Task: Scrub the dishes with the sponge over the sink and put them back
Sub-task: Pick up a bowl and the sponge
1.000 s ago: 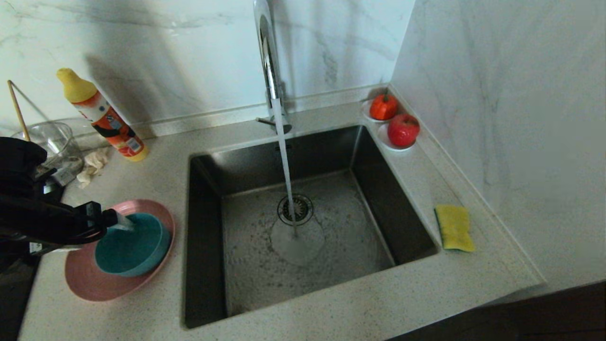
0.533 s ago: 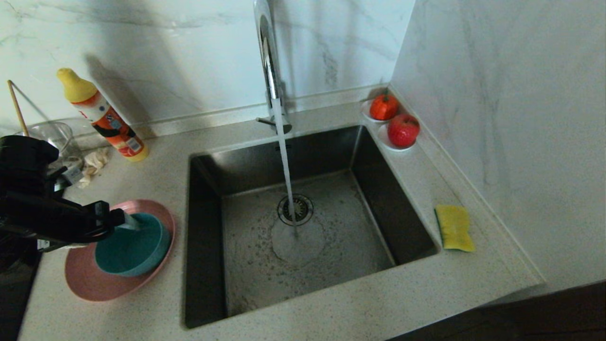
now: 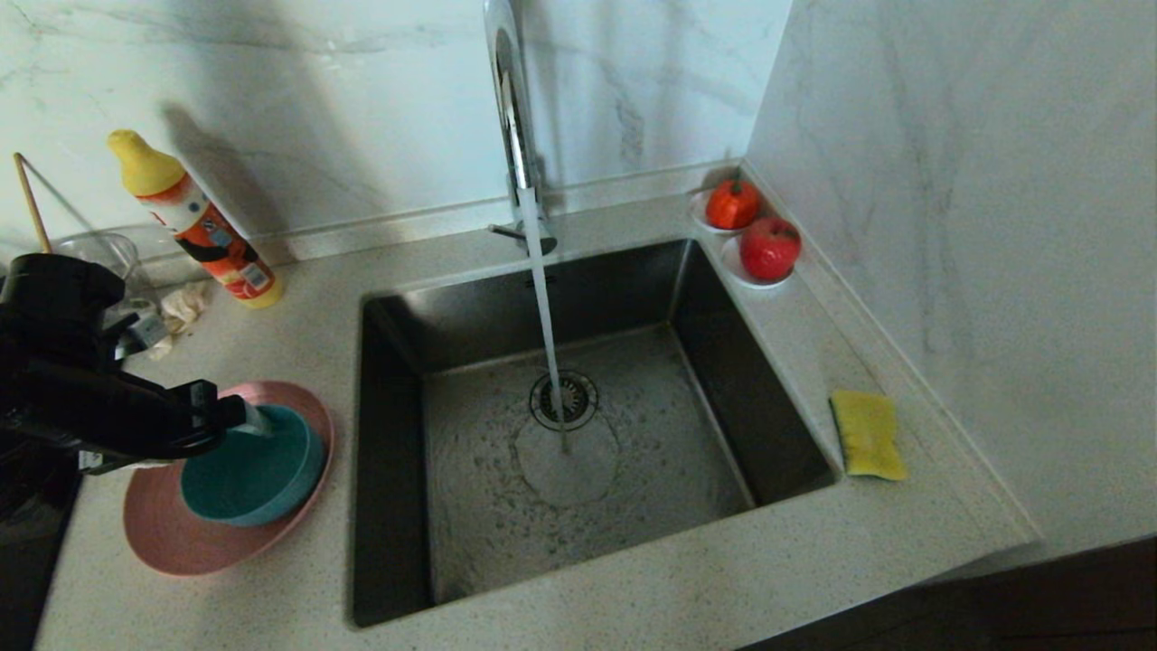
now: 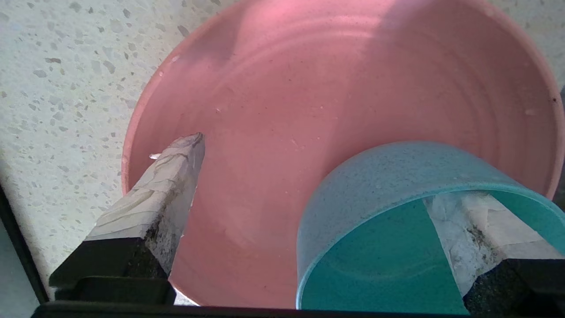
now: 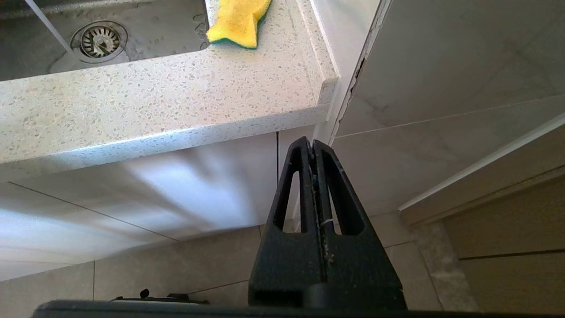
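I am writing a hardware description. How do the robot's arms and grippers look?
The left arm is bulky and black. The left gripper has black finger bases and fingers wrapped in worn whitish tape. The right gripper is plain black, with slotted triangular fingers.

White marble walls [image 3: 949, 181], speckled countertop [image 3: 298, 307], tiled floor [image 5: 176, 265] w/ cabinet front [image 5: 441, 66].

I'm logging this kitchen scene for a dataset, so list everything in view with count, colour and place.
plate: 1, pink, counter left of sink
bowl: 1, teal, on the plate
sink: 1, dark steel, centre
tap: 1, chrome, running
sponge: 1, yellow, counter right of sink
bottle: 1, orange, yellow cap, back left
rag: 1, beige, beside bottle
glass bowl: 1, clear, far left
red fruit: 2, on white saucers, back right
left gripper: open, straddling bowl wall
right gripper: shut, parked in front of counter
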Robot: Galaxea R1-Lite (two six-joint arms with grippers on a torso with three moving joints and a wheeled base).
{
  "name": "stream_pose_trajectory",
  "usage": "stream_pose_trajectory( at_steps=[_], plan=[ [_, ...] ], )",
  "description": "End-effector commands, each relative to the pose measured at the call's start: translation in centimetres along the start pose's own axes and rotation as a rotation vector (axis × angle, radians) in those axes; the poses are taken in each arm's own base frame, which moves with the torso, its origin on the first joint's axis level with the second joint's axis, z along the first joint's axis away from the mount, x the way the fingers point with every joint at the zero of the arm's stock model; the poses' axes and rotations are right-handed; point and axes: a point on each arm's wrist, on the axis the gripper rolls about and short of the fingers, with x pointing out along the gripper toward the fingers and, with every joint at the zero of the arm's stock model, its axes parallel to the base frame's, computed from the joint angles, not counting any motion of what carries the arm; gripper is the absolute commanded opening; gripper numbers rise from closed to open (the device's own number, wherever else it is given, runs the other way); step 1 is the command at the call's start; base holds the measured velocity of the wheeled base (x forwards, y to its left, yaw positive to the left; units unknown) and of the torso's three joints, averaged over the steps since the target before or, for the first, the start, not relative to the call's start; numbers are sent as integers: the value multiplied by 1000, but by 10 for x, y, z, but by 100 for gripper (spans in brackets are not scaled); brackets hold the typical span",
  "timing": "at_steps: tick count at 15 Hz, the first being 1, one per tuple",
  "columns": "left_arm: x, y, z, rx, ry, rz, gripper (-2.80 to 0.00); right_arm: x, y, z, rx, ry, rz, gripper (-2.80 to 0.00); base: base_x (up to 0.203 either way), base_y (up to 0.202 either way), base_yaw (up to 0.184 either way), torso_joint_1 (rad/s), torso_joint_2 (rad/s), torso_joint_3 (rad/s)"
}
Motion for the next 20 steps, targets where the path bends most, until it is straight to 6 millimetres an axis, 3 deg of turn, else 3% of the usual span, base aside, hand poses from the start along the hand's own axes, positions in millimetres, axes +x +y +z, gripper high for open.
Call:
stream_pose_trajectory(
  at_steps=[1,7,14,20],
  plan=[
    [-1,0,2,1,-9,18,0,0,0,0,0,0,0,-280,0,0,0,0,0,0],
    [0,2,-1,-14,-13,55,0,0,0,0,0,0,0,-280,0,0,0,0,0,0],
    [-11,2,3,-73,-55,59,0,0,0,0,0,0,0,-280,0,0,0,0,0,0],
    [-4,7,1,-81,-33,73,0,0,0,0,0,0,0,-280,0,0,0,0,0,0]
  ],
)
